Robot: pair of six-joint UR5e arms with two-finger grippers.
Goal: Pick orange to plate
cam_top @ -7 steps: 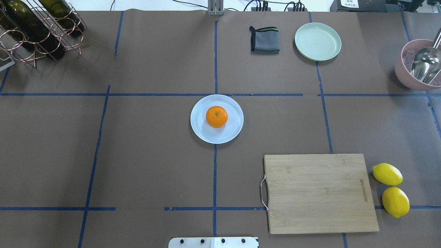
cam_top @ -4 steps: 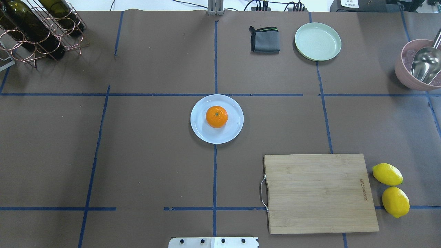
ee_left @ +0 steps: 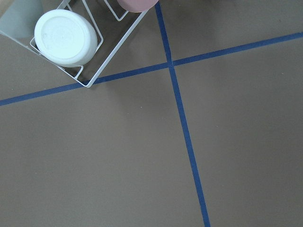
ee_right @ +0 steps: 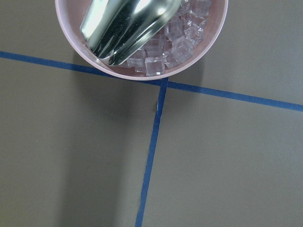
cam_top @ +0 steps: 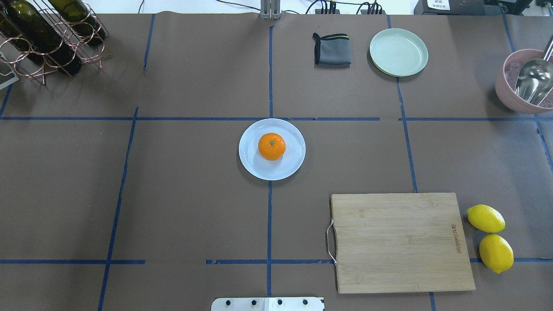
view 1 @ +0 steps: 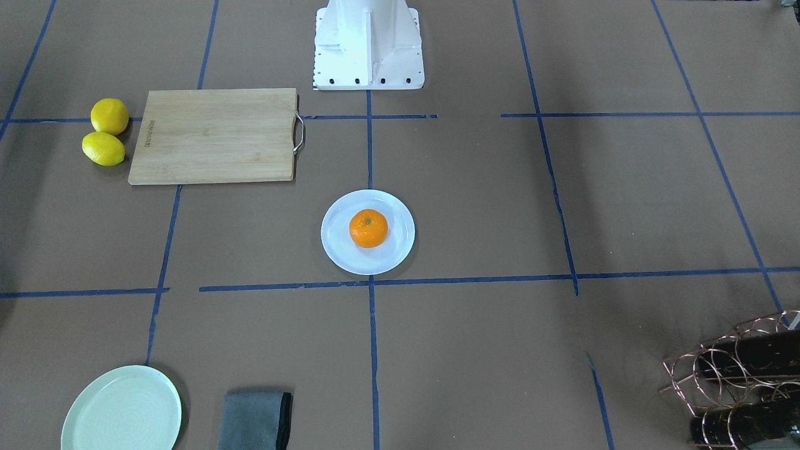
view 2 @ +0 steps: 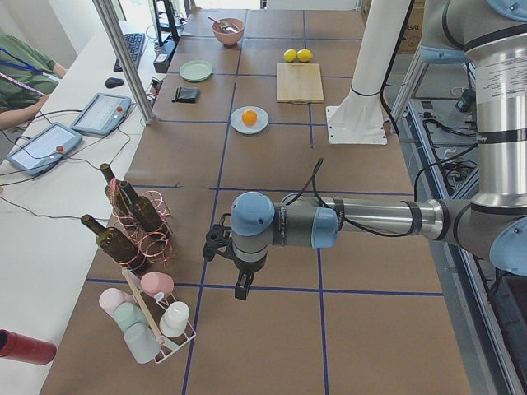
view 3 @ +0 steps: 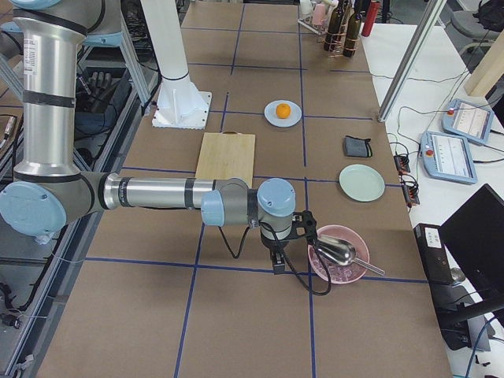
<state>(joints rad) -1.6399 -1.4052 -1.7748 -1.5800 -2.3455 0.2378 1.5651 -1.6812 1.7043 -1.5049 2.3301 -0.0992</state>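
The orange [cam_top: 271, 146] sits stem-up in the middle of the bluish-white plate [cam_top: 249, 163] at the table's centre; the front-facing view shows the orange [view 1: 368, 227] on that plate [view 1: 335, 250] too. No arm is near it. My left gripper [view 2: 241, 288] hangs far off at the table's left end beside the cup rack, seen only in the left side view. My right gripper [view 3: 278, 264] hangs at the right end next to the pink bowl, seen only in the right side view. I cannot tell whether either is open or shut.
A bamboo cutting board [cam_top: 402, 242] lies front right with two lemons [cam_top: 490, 237] beside it. At the back stand a mint-green plate [cam_top: 398, 52], a folded grey cloth [cam_top: 332, 49], a pink bowl of ice with a metal scoop [cam_top: 525, 82] and a wine-bottle rack [cam_top: 47, 34].
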